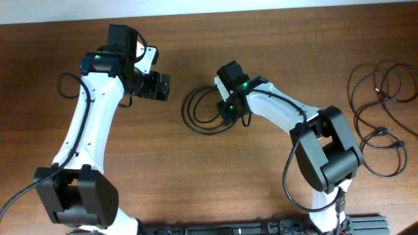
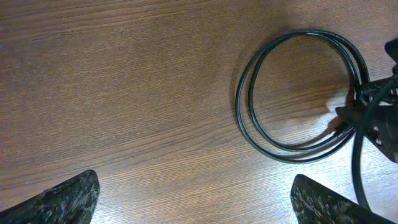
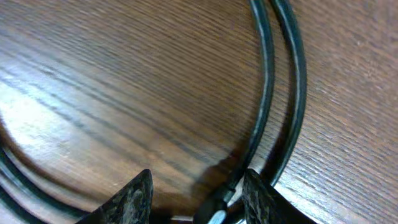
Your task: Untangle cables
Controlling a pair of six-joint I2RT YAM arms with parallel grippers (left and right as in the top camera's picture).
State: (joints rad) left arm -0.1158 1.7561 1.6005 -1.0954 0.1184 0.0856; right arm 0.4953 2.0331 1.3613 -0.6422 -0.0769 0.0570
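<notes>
A black cable coiled in a double loop (image 1: 196, 117) lies on the wooden table near the middle. My right gripper (image 1: 228, 108) is down on the coil's right side. In the right wrist view its fingers (image 3: 196, 198) stand apart on either side of one strand and a plug end (image 3: 219, 208), not pressed on them; the two coil strands (image 3: 268, 81) run up from there. My left gripper (image 1: 159, 86) hovers left of the coil, open and empty. In the left wrist view its fingers (image 2: 196, 202) are wide apart, with the coil (image 2: 249, 118) ahead of them.
A loose tangle of thin black cables (image 1: 382, 98) lies at the table's right edge. My right arm (image 2: 379, 109) shows at the coil's right side in the left wrist view. Bare wood (image 1: 196, 183) lies toward the front.
</notes>
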